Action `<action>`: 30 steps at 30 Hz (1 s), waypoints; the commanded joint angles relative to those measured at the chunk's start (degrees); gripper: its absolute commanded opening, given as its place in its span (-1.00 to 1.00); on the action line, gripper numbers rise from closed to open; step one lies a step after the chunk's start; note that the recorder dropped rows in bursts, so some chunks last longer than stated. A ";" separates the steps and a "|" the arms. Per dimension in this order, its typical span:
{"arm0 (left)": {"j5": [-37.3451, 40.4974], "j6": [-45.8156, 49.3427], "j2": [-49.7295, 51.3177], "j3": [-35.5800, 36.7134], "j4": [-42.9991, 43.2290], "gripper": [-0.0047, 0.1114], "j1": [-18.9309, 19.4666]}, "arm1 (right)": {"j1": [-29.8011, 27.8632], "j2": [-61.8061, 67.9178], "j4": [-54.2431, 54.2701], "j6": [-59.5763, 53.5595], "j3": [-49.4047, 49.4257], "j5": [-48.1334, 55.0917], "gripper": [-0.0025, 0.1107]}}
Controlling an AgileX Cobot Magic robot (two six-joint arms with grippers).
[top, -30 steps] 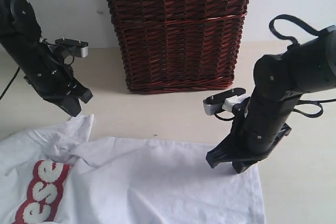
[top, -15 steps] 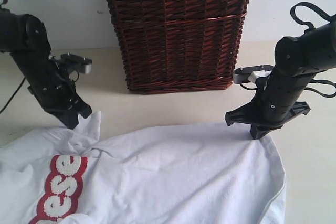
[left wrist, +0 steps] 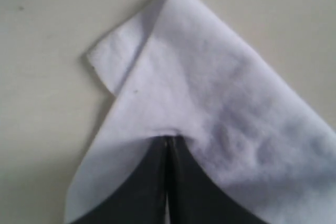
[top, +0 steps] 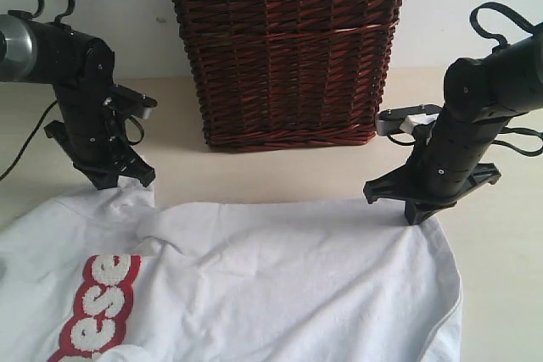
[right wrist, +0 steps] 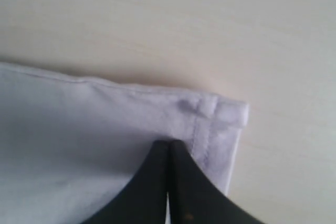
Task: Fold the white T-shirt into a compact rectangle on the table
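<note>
The white T-shirt [top: 280, 286] lies spread on the table [top: 254, 175], its red-outlined lettering [top: 97, 298] at the lower left of the exterior view. My left gripper [top: 119, 180] is shut on a far corner of the cloth at the left; in its wrist view the shirt's corner [left wrist: 210, 93] fans out from the closed fingertips [left wrist: 167, 141]. My right gripper [top: 413, 216] is shut on the hemmed far right corner, and the shirt's stitched hem [right wrist: 207, 116] sits just past the tips [right wrist: 169, 142]. The far edge runs nearly straight between the two grips.
A tall dark brown wicker basket [top: 284, 48] stands at the back centre between the arms, close behind the shirt's far edge. Bare pale table [top: 501, 294] lies to the right of the shirt. A black cable [top: 17, 154] trails at the far left.
The right gripper pulled its corner back and rightward a second ago and has held still since. The left gripper came down and turned, with the far edge looking much as before.
</note>
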 commanded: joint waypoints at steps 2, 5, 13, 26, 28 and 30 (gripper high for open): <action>-2.27 -1.75 6.01 -6.38 2.22 -0.92 0.29 | -0.41 1.34 -0.76 -1.84 -1.86 -0.95 -0.96; -1.06 -1.75 8.47 -11.88 2.65 -0.92 0.29 | -0.41 1.34 -1.18 -1.84 -2.98 -0.83 -0.96; 5.67 -3.76 13.45 -21.95 4.90 -0.92 3.31 | -0.79 1.34 -7.10 0.22 -6.20 -0.07 -0.96; 3.73 -5.77 7.25 -22.39 -4.86 -0.92 8.06 | 3.01 -0.87 4.73 -12.02 -1.00 8.50 -0.96; 4.93 -5.31 5.36 -22.39 -5.27 -0.92 8.06 | 3.25 -0.95 3.47 -10.42 0.59 8.07 -0.96; 6.74 -4.85 3.25 -22.04 -5.27 -0.92 8.06 | 3.25 -0.85 0.15 -6.87 1.93 7.07 -0.96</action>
